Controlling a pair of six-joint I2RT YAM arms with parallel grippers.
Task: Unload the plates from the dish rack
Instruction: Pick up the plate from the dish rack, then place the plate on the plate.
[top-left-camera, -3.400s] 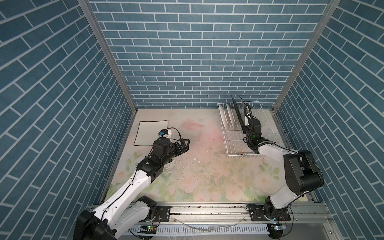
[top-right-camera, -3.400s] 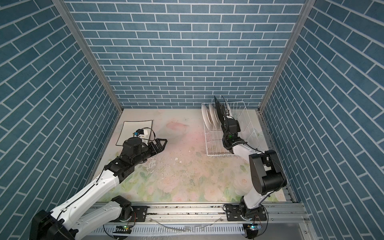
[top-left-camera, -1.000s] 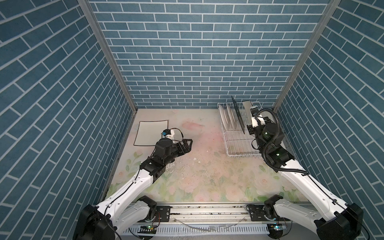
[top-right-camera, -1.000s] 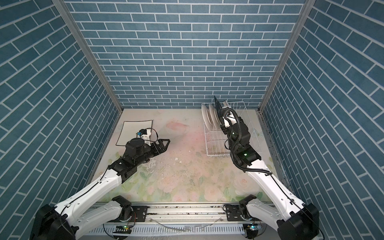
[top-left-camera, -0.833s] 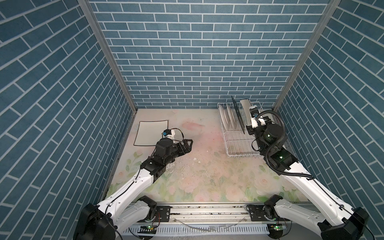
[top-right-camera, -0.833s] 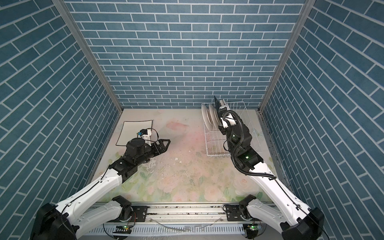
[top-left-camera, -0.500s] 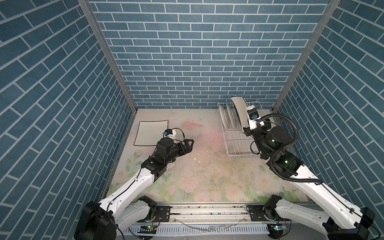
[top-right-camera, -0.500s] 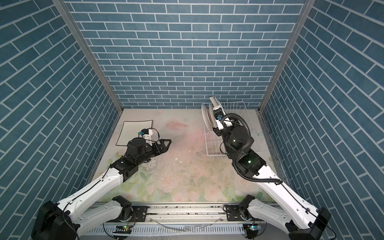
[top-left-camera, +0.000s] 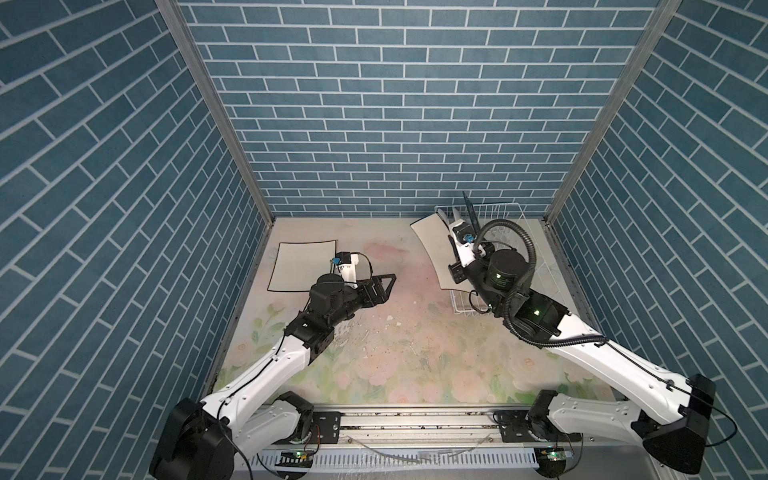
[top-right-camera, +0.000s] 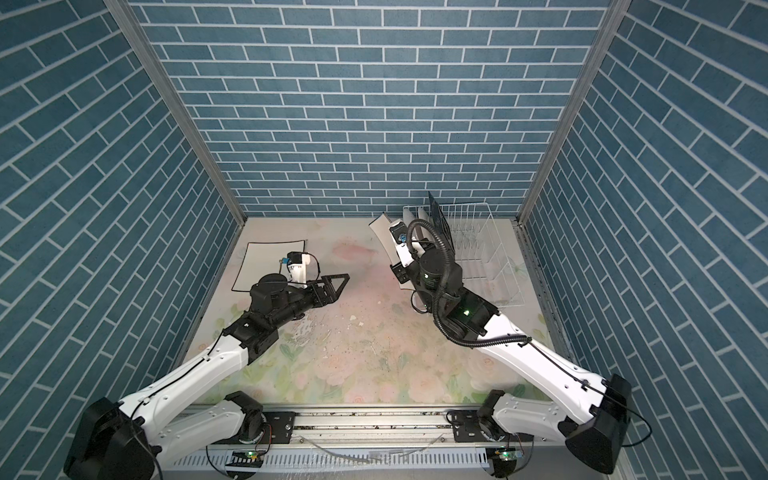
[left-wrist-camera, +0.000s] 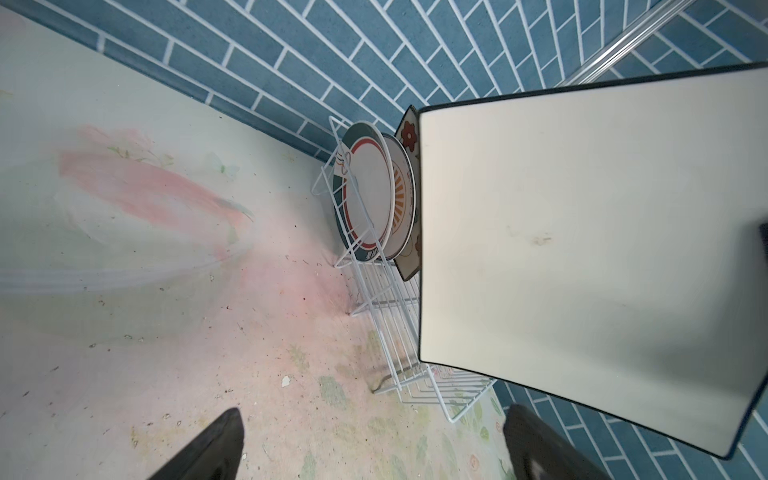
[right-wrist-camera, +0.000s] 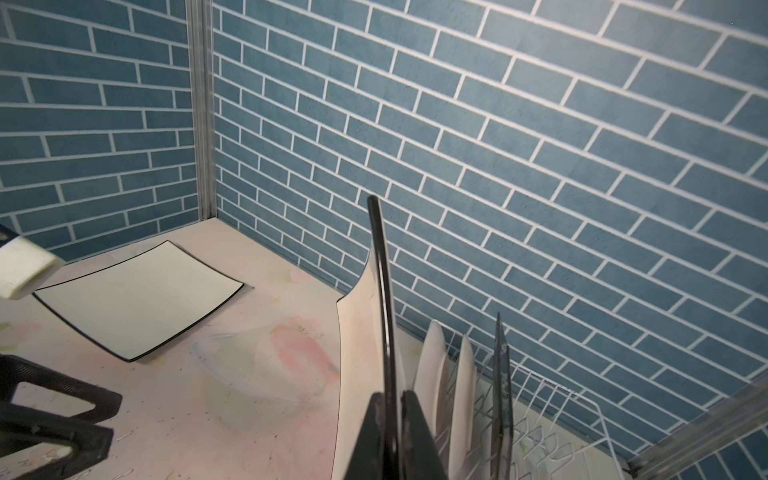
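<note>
The square plate (left-wrist-camera: 582, 249) I'm after is plain cream-white with a thin black rim and a faint smudge near its middle. It hangs on edge in the air, over the rack's (top-left-camera: 536, 257) side nearest the table's middle, face turned to the left arm. My right claw (right-wrist-camera: 392, 399) is clamped tight on its rim. Upright in the rack's far end I count 2 round plates (left-wrist-camera: 365, 195), 1 ringed red and dark teal, 1 with orange rays. Behind them stands a flowered plate (left-wrist-camera: 409, 137) with a dark back (top-left-camera: 471, 208). A flat plate (top-left-camera: 299, 266), also white and square, lies at the table's (top-left-camera: 395, 332) far left corner. My left claw (top-left-camera: 382, 286) hovers just beside it, jaws spread wide, holding nothing.
</note>
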